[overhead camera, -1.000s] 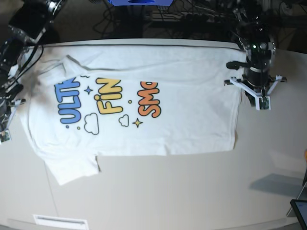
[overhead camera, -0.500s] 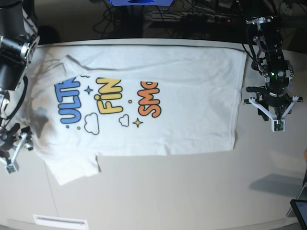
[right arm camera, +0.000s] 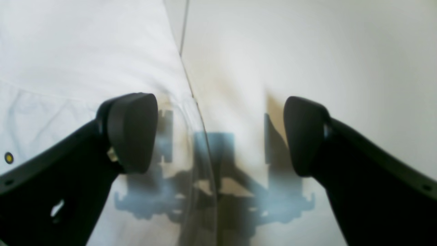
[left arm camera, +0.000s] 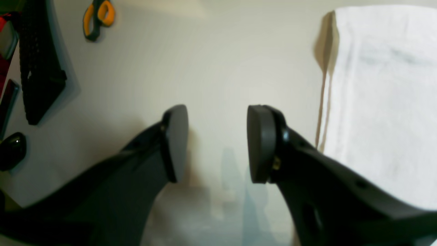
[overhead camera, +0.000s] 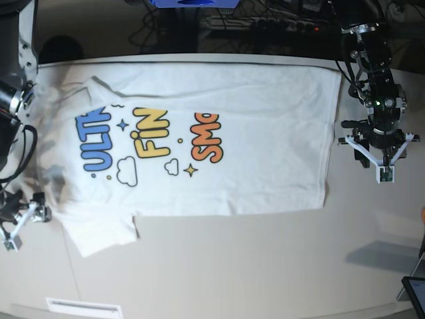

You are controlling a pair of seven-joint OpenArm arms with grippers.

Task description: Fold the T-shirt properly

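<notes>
The right gripper (right arm camera: 218,136) hangs with jaws spread wide and empty, straddling the edge of the T-shirt (overhead camera: 199,139) — one pad over cloth, one over bare bench (overhead camera: 265,266). Farther off, the left gripper (left arm camera: 216,143) stands parted, holding nothing, just beside the hem.

We see the T-shirt (overhead camera: 199,139) lying flat on the bench (overhead camera: 252,266), print side up, folded once lengthwise so the words are cut along the upper fold. It reaches the bench's far edge; one sleeve juts toward the near-left corner.
</notes>
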